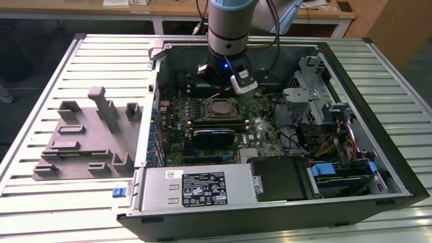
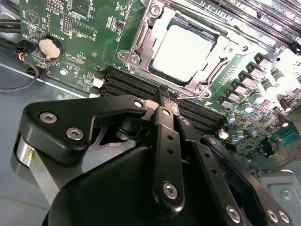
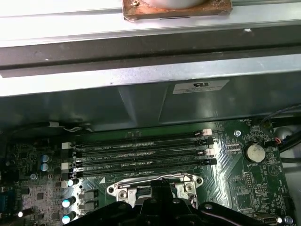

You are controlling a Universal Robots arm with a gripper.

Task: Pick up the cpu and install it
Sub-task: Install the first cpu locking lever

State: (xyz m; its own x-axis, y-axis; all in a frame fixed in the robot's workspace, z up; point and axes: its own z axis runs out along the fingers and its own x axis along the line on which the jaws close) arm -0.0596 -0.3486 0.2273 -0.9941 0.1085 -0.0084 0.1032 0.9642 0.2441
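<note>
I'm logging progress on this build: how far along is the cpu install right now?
Done: the silver-grey square cpu lies flat inside the metal-framed socket on the green motherboard. In hand: nothing. The black gripper is shut and empty, its tips just off the socket's edge, over the black memory slots. Left: I cannot tell whether the socket's frame is latched.

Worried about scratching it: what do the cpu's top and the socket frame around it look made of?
The cpu: a metal lid by its look, matte silver-grey and evenly pale under glare. The socket frame: probably steel, shiny, with bright reflections.
</note>
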